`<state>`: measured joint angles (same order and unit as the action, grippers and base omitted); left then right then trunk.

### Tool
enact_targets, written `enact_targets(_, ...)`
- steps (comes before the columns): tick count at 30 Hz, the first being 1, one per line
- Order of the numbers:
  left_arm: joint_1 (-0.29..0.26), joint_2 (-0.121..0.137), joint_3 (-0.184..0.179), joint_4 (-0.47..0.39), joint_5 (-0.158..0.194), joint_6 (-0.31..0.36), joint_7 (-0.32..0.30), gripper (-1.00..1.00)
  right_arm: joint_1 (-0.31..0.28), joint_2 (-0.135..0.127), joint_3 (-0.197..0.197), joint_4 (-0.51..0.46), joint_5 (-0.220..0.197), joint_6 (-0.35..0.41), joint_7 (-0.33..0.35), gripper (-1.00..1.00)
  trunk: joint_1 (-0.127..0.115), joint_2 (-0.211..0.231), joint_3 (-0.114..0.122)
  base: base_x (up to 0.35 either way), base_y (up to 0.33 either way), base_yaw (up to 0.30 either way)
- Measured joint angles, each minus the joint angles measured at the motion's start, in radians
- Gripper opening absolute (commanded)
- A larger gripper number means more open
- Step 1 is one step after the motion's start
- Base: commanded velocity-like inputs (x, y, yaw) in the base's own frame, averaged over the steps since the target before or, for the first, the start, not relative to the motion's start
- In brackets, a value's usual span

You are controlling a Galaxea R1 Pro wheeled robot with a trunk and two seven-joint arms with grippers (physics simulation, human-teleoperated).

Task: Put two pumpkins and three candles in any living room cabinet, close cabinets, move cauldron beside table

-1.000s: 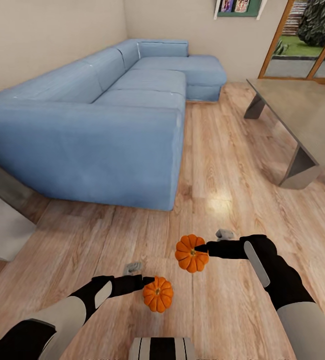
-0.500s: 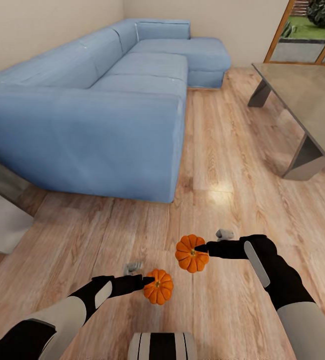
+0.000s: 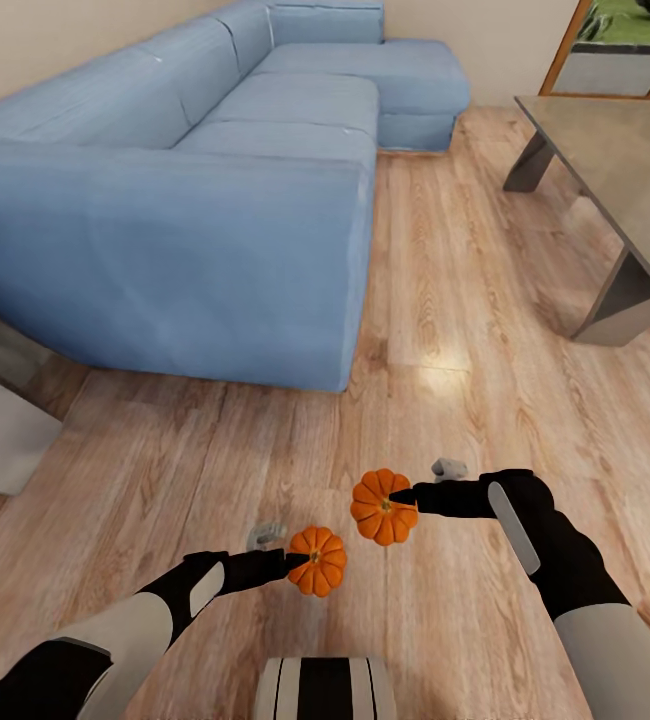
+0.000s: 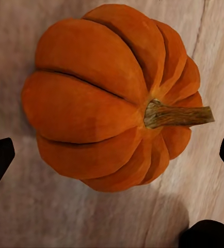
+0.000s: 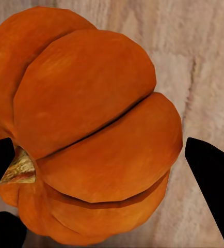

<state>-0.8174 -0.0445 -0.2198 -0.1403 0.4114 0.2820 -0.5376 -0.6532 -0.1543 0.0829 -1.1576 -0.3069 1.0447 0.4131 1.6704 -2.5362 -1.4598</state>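
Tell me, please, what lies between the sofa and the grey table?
In the head view, only bare wooden floor separates the sofa from the table.

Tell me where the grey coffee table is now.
In the head view, the grey coffee table stands at the upper right on the wooden floor, across a strip of floor from the blue sofa.

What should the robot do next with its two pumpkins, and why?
Probably keep the right grip shut, close the left one on its pumpkin and turn to look for the cabinet. The left gripper is open above one pumpkin, the right gripper holds another pumpkin; ahead are a sofa and table.
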Motion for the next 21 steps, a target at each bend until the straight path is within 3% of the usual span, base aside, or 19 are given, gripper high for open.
enact_targets(7, 0.0, 0.0, 0.0, 0.0, 0.0, -0.001, 0.001, 1.0, 0.0, 0.0, 0.0, 0.0, -0.001, 0.0, 0.0, -1.0, 0.0, 0.0, 0.0, 0.008, 0.0, 0.0)
enact_targets(14, 0.001, 0.0, 0.0, 0.0, 0.0, -0.001, 0.001, 1.0, 0.0, 0.0, 0.0, 0.0, 0.001, 0.0, 0.0, -1.0, 0.0, 0.0, 0.0, 0.219, 0.0, 0.0)
enact_targets(21, 0.001, 0.0, 0.0, 0.0, 0.0, -0.001, 0.002, 1.0, 0.0, 0.0, 0.0, 0.0, -0.001, 0.0, 0.0, -1.0, 0.0, 0.0, 0.0, 0.022, 0.0, 0.0)
